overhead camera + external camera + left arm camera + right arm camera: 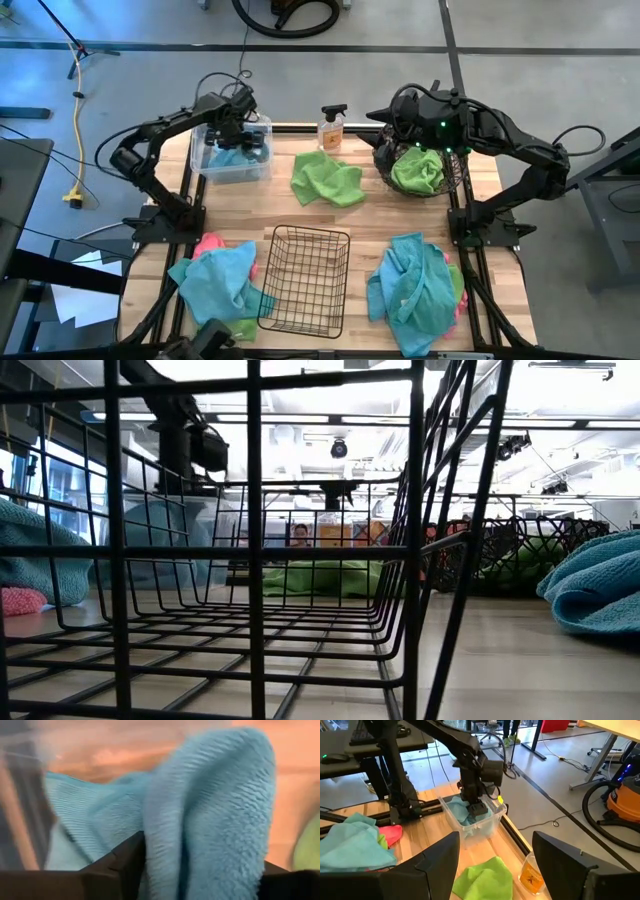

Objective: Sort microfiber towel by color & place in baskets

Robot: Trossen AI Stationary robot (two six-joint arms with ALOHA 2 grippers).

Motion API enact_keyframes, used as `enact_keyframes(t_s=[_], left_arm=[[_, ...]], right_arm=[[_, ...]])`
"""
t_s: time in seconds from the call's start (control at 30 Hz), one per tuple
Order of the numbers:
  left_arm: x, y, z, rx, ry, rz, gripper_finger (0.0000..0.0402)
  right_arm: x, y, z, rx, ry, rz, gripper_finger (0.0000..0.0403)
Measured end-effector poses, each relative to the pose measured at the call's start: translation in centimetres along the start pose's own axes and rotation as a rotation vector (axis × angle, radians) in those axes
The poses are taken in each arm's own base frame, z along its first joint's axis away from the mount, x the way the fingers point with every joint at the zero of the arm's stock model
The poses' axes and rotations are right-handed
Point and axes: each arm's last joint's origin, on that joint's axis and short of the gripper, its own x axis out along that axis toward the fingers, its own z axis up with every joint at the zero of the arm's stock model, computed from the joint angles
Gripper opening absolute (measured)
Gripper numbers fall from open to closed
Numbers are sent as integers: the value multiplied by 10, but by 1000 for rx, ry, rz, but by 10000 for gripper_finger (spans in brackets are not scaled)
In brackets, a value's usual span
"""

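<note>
high view: teal towel (232, 157) in bin (262, 170) (clear)

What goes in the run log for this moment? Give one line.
left pincer: in clear bin, over blue towel | right pincer: open above round basket | green towel: in round basket

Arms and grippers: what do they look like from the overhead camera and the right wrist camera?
Both arms are dark, jointed tubes with black cables looped along them. The right arm shows small green lights near its wrist. The right gripper has two broad, flat black fingers. The left gripper is a blocky black unit with a small yellow mark beside it.
</note>
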Motion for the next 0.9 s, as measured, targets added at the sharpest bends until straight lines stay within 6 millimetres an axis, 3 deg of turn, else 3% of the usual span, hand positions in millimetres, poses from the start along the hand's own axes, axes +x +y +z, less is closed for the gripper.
enact_keyframes(t_s=[0.33,0.6,0.73,0.9], left_arm=[[-48,17,-14,-51,-165,-82,210],[-74,12,-37,-70,-274,-118,209],[-73,3,-47,-79,-300,-94,209],[-47,-8,-67,-45,-244,-64,209]], right_arm=[[0,0,0,-9,-3,0,248],[1,-2,1,-16,-5,-6,248],[2,-5,1,-10,-4,-19,248],[2,-6,1,-8,-3,-25,248]])
